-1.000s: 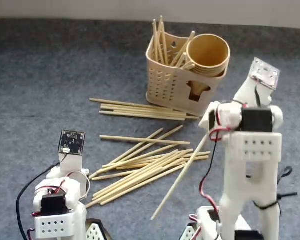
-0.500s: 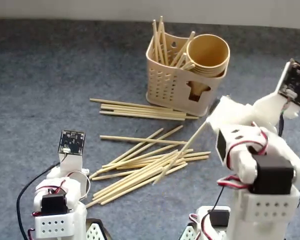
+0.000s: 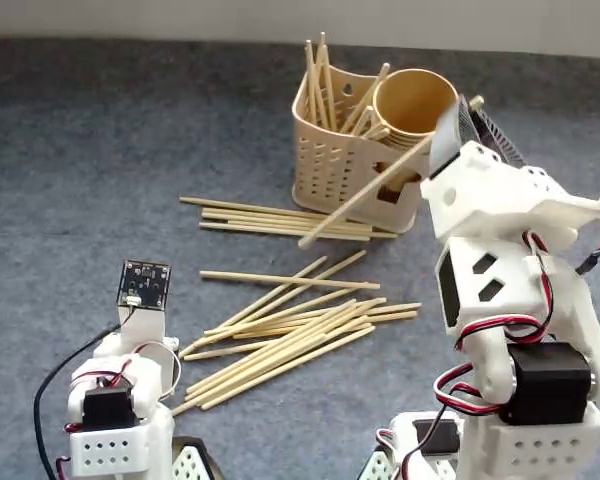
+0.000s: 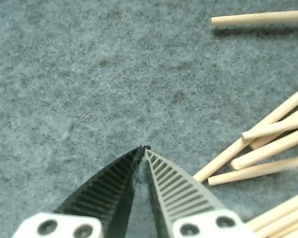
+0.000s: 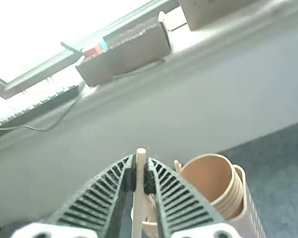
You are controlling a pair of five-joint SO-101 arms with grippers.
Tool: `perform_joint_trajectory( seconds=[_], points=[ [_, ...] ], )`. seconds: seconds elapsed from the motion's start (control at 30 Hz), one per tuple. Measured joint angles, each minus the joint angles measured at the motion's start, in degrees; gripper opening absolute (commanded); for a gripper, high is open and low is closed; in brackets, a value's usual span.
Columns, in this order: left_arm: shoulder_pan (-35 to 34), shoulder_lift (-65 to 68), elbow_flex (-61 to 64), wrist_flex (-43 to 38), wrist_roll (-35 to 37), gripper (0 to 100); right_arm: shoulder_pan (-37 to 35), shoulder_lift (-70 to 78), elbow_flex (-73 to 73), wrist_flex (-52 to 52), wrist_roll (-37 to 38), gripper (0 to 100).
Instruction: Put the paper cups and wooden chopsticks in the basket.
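**The right claw (image 5: 140,166) grips 1 chopstick (image 3: 365,193) at the basket (image 3: 330,170)**

The basket stands at the far side of the grey surface (image 3: 100,150). Inside it, on the side nearest the right arm, sits a nested stack of paper cups (image 3: 416,103), tilted so that its open mouth shows from above. Several upright chopsticks (image 3: 320,75) stand in the other side, and a few more lean against the cups.

The right claw is clamped on its 1 chopstick near the top end, just beside the cup stack. The stick slants down across the basket's front wall. Its low end hangs over a row of chopsticks (image 3: 280,220) lying flat just in front of the basket.

Nearer the arms, a pile of chopsticks (image 3: 290,335) lies fanned out on the surface, apart from the basket.

The left claw (image 4: 144,148) hangs low over the surface beside that pile, its tips pressed together with nothing between them.
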Motion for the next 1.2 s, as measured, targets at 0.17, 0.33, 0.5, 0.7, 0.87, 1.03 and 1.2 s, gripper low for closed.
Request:
perform_joint_trajectory(
  seconds=[0.17,0.33,0.5,0.7,0.87,1.03,1.2],
  points=[
    [0.0,0.0,0.0,0.0,0.0,2,-0.2,3.0,-0.1,-10.0,0.0,0.5],
    [0.0,0.0,0.0,0.0,0.0,2,-0.2,7.0,-0.1,-18.2,0.0,0.5],
    [0.0,0.0,0.0,0.0,0.0,2,1.1,12.0,-0.1,-27.5,0.0,0.5],
    [0.0,0.0,0.0,0.0,0.0,2,5.0,19.6,-0.1,-36.7,0.0,0.5],
    [0.0,0.0,0.0,0.0,0.0,2,5.5,24.0,0.0,-39.7,2.3,0.5],
    [0.0,0.0,0.0,0.0,0.0,2,4.0,25.5,0.0,-39.8,8.3,0.5],
    [0.0,0.0,0.0,0.0,0.0,2,-1.1,25.6,3.9,-40.3,16.1,1.0]
  ],
)
